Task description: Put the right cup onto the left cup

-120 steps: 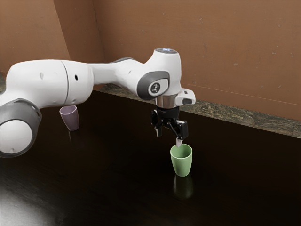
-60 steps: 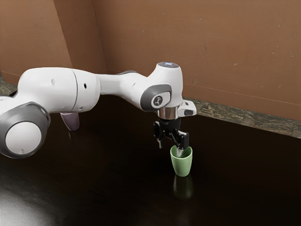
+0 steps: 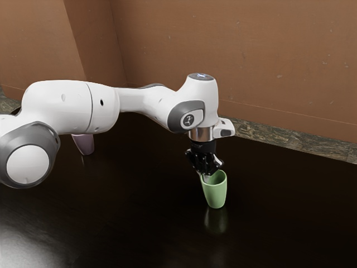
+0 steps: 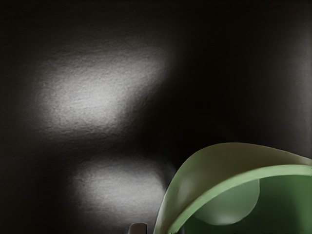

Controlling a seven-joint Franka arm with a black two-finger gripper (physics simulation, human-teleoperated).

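One dark table (image 3: 134,223) bears one purple cup (image 3: 85,145) and one green cup (image 3: 216,194), pinched by one pincer (image 3: 207,176).

In the exterior view, there is room to pass over the dark table (image 3: 301,218) at lower right. The green cup (image 3: 216,192) blocks below the middle, the big white arm (image 3: 61,106) at left, the brown wall (image 3: 251,50) up top.

Cups, count 2: one green cup (image 3: 216,194) at the fingers (image 3: 207,178), one purple cup (image 3: 85,144) well apart. Bench (image 3: 139,223): 1.
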